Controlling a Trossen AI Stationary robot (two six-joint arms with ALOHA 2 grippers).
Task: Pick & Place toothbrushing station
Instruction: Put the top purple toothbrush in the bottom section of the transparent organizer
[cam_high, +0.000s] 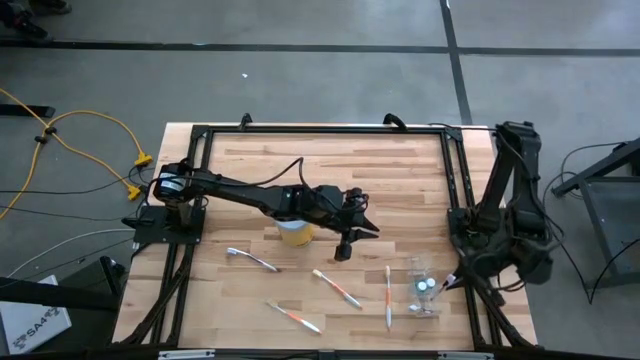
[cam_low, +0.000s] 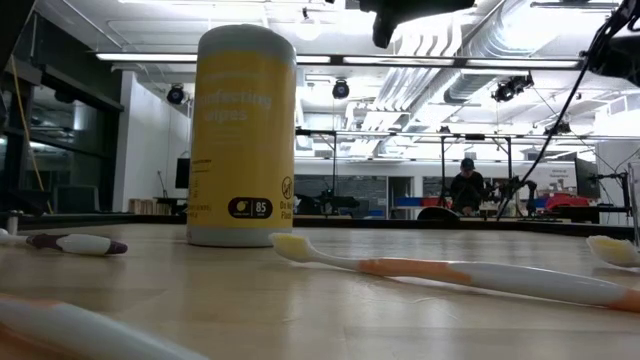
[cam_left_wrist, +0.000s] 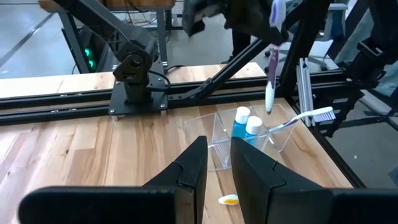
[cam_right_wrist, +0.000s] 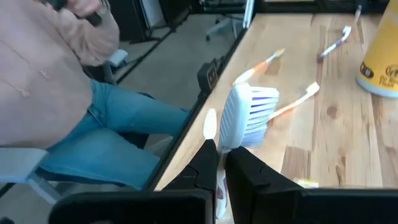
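White-bristled toothbrush (cam_right_wrist: 249, 117) pinched tight in the right gripper (cam_right_wrist: 221, 163) — right up at its wrist camera.
The clear plastic holder cup (cam_high: 424, 287) sits near the table's right edge; left gripper (cam_high: 356, 238) hovers mid-table, fingers parted, gripping nothing.

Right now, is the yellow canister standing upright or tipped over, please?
Upright: the yellow canister stands on its base on the table, lid on top.

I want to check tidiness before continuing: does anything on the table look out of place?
Yes. Four toothbrushes lie scattered on the table, pointing different ways, while only one white toothbrush leans in the clear holder. The right gripper holds a purple-handled toothbrush near it.
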